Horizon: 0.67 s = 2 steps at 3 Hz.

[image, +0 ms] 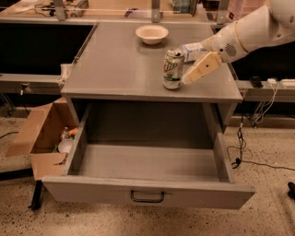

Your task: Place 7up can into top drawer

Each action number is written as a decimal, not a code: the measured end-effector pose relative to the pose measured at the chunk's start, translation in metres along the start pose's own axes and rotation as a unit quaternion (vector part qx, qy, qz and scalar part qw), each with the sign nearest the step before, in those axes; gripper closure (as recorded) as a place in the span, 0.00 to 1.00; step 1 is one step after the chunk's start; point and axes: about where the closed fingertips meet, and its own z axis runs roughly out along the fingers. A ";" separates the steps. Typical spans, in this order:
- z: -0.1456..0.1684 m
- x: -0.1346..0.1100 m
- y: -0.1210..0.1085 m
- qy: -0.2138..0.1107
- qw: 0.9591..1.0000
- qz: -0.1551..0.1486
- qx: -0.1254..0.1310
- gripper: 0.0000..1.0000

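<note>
Grey cabinet top carries a bowl at 12 o'clock; can (upright) at 4; bottle at 2; gripper just beside the can.

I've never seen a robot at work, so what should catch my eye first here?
The white arm stretches in from the right, its end effector close beside the 7up can standing on the grey tabletop. Below, the top drawer is pulled wide open.

A lab, I reckon: grey metal cabinet, cluttered benches behind it, cables trailing beside it, my gripper over its surface.
</note>
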 end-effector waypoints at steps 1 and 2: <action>0.023 -0.006 -0.003 -0.025 1.000 0.006 -0.012 0.00; 0.040 -0.009 -0.007 -0.034 0.999 0.011 -0.012 0.00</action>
